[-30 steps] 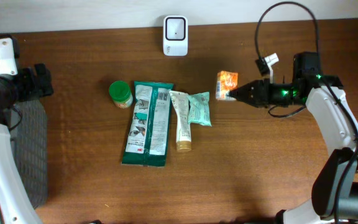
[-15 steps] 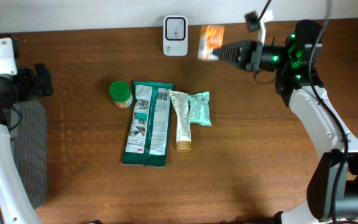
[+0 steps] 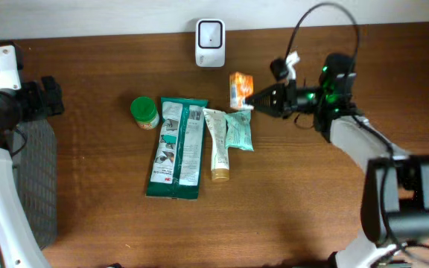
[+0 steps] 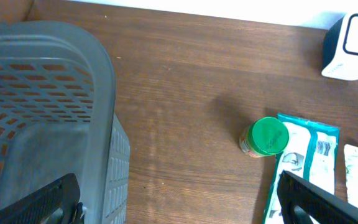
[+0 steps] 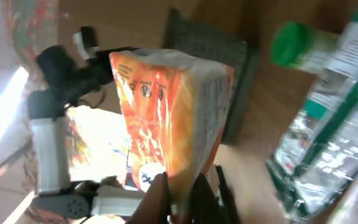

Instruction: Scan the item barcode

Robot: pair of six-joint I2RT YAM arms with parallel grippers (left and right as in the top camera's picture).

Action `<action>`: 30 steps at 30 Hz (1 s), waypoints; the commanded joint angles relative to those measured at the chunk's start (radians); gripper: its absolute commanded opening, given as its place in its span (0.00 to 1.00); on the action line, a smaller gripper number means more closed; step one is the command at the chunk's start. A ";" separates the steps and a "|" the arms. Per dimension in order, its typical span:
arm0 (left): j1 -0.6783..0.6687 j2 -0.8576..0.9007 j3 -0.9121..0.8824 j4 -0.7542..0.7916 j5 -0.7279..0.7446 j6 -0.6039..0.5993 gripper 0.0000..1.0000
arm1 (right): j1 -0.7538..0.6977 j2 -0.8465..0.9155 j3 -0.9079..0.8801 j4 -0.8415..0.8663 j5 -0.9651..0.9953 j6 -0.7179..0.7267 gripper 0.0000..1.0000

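1. Orange printed plastic film makes up the small soft pouch. The right gripper pinches it at one edge. It sits a little right of the scanner and nearer than it, just beyond the far end of a pale teal sachet.
2. The overhead view alone shows this whole layout. It cannot show how the fingers meet the pouch, which appears there only as a small orange block at the gripper's tip.
3. The right wrist view shows that grip. Two dark fingers press on the pouch's lower edge, and its glossy face with small round printed marks fills the frame. No barcode can be made out on the faces that show.
4. The left wrist view shows the left gripper with its black fingers spread wide, holding nothing. It hangs over bare wood beside a grey plastic basket with a slotted mesh wall and rounded rim.
5. The scanner is a white, rounded box with a dark square window, standing at the far edge of the table.
6. A jar with a round green cap stands upright, just left of a long, shiny teal packet.
7. A flat cream tube lies between the packet and the crinkled sachet.
8. The table is brown wood with a fine grain.
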 commanded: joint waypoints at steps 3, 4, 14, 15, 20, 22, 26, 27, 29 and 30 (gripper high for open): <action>0.003 -0.011 0.008 0.002 0.011 0.013 0.99 | -0.003 0.092 -0.038 0.000 0.092 -0.124 0.04; 0.003 -0.011 0.008 0.002 0.011 0.013 0.99 | -0.003 0.092 -0.038 -0.058 0.158 -0.166 0.04; 0.003 -0.011 0.008 0.002 0.011 0.013 0.99 | -0.008 0.070 0.252 -1.241 1.288 -0.775 0.04; 0.003 -0.011 0.008 0.002 0.011 0.013 0.99 | -0.008 0.082 0.250 -1.269 1.355 -0.781 0.04; 0.003 -0.011 0.008 0.002 0.011 0.013 0.99 | -0.024 0.117 0.251 -1.318 1.444 -0.800 0.51; 0.003 -0.011 0.008 0.002 0.011 0.013 0.99 | -0.029 0.117 0.250 -1.361 1.407 -0.750 0.47; 0.003 -0.011 0.008 0.002 0.011 0.013 0.99 | -0.029 0.121 0.250 -1.341 1.321 -0.611 0.30; 0.003 -0.011 0.008 0.002 0.011 0.013 0.99 | -0.029 0.122 0.249 -1.334 1.317 -0.611 0.28; 0.003 -0.011 0.008 0.002 0.011 0.013 0.99 | -0.029 0.125 0.243 -1.295 1.318 -0.612 0.25; 0.003 -0.011 0.008 0.002 0.011 0.013 0.99 | -0.029 0.126 0.227 -1.262 1.317 -0.611 0.22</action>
